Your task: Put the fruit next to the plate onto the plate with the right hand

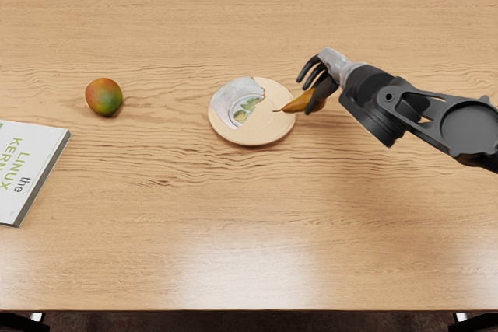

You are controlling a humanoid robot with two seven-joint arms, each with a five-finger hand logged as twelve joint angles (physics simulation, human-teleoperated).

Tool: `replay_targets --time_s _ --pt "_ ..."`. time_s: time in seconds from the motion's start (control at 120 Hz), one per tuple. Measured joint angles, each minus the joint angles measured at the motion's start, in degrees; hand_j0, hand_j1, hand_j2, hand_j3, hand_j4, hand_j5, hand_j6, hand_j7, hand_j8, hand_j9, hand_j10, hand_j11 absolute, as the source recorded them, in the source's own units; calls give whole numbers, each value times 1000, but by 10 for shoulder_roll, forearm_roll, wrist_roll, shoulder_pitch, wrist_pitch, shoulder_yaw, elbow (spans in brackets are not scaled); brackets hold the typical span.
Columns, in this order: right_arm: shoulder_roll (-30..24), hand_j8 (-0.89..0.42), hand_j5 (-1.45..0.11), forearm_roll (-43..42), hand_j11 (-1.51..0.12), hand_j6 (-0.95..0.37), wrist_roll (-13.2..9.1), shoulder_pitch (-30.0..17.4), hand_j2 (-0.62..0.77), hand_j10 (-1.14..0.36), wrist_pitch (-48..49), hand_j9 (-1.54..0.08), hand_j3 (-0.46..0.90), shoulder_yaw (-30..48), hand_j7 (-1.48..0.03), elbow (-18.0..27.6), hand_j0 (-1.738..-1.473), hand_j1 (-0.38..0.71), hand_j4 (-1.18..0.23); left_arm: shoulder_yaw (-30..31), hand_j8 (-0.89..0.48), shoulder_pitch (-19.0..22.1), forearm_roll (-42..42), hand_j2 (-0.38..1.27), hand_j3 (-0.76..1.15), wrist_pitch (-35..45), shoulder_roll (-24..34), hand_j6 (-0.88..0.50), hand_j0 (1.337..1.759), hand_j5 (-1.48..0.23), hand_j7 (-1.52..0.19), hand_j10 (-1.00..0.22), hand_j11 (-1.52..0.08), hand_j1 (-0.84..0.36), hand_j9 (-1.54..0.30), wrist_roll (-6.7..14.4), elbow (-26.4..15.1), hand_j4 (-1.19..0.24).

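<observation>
One arm shows, the right one, coming in from the 3 o'clock edge of the surface (233,231). Its hand (320,77) is clenched on a small brownish-orange fruit (298,103), dark fingers (310,74) curled over the thick end. The fruit lies nearly flat, its thin stem end pointing towards 9 o'clock and reaching just over the rim of the plate (261,134) at the plate's 3 o'clock side. The rest of the fruit is still outside the rim. Whether it rests on the surface or hangs just above it cannot be told.

The round tan plate sits near the middle, with a pale, greenish patch on its 10 o'clock half. Well apart at its 9 o'clock lies a red-green mango (103,96). A book (23,165) lies at 8 o'clock, cut off by the edge.
</observation>
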Motion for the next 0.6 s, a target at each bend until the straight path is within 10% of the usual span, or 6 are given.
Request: replay_targets --time_s 0.283,0.6 --pt "69 -470 -1009 0 -992 -755 0 0 505 -518 27 -993 0 18 -984 -38 -1657 374 -743 0 0 0 0 0 0 0 0 0 1658 0 0 0 0 349 0 0 0 0" --pt "58 -131 -253 105 -249 -191 0 16 103 -140 192 -249 0 71 -247 -80 -1658 -161 -188 0 0 0 0 0 0 0 0 0 1658 0 0 0 0 349 0 0 0 0"
